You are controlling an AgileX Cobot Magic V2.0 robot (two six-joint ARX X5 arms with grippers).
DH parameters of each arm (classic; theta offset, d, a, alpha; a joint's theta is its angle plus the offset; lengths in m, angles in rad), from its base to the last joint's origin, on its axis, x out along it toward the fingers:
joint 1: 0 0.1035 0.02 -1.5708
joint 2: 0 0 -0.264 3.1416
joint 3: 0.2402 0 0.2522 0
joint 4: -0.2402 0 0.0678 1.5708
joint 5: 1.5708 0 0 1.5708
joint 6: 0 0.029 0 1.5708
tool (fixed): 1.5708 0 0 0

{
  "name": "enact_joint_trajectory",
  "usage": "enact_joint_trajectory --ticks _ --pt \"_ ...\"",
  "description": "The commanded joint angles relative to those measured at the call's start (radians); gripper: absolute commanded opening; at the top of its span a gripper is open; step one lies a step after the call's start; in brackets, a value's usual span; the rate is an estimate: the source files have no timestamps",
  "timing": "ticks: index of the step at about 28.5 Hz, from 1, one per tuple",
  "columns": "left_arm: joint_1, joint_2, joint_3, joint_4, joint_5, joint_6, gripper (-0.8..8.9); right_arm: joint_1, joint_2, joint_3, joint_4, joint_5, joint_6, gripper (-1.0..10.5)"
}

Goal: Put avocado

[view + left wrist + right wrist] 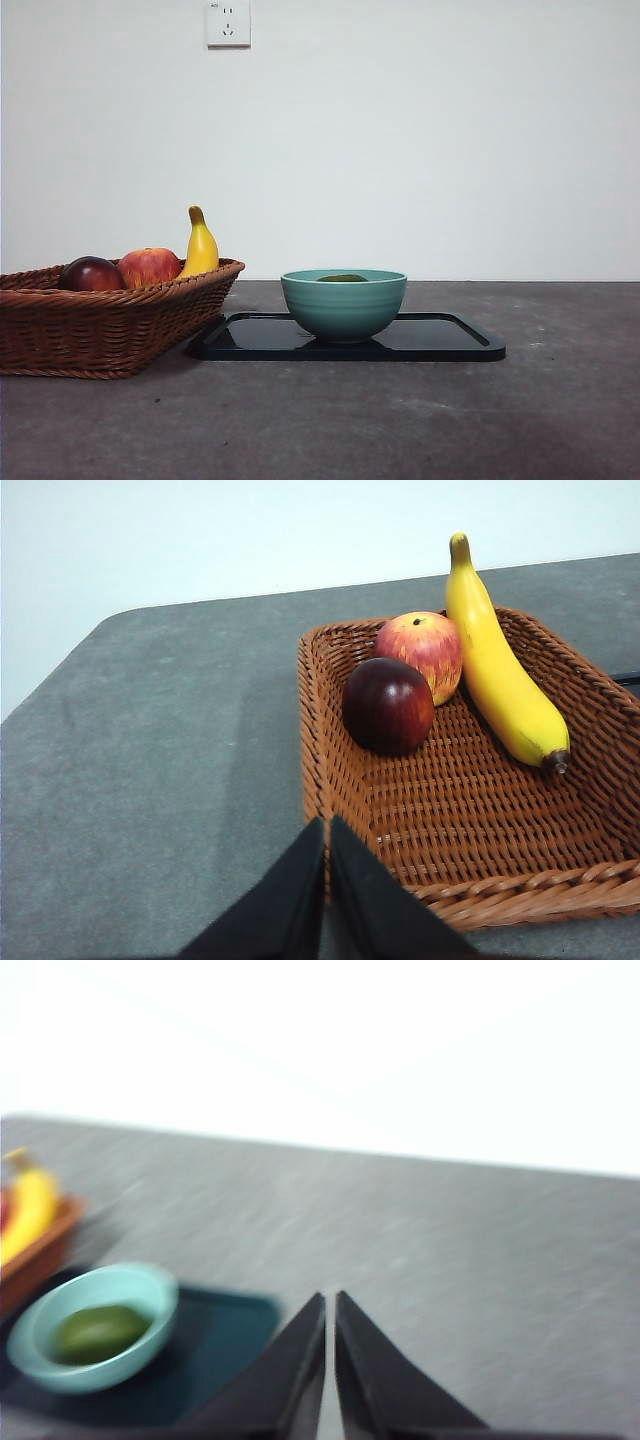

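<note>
Both tools, left (327, 880) and right (330, 1355), are closed and empty, well clear of the dull dark-green avocado (98, 1331) already lying in the teal ceramic bowl (343, 303), so the placing looks done and only parking remains.

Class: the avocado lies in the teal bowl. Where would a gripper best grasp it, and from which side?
Probably from above: the bowl walls surround the avocado, leaving only its top exposed. Grip across its narrower middle, since it lies on its side.
</note>
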Motion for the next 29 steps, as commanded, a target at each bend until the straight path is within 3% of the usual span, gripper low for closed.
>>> enact_joint_trajectory --ticks 1,8,13,29 --pt "0.002 -0.002 -0.021 -0.008 -0.001 -0.005 0.08 -0.032 -0.096 -0.136 0.124 0.001 -0.014 0.1" --pt "0.002 -0.002 -0.021 -0.008 -0.002 -0.005 0.08 -0.04 -0.258 -0.372 0.279 0.045 -0.008 0.1" --pt "0.002 -0.002 -0.021 -0.008 -0.001 -0.005 0.08 -0.04 -0.31 -0.463 0.286 0.087 0.003 0.1" --pt "0.002 -0.002 -0.021 -0.008 -0.001 -0.005 0.08 -0.039 -0.335 -0.532 0.211 0.108 0.005 0.1"
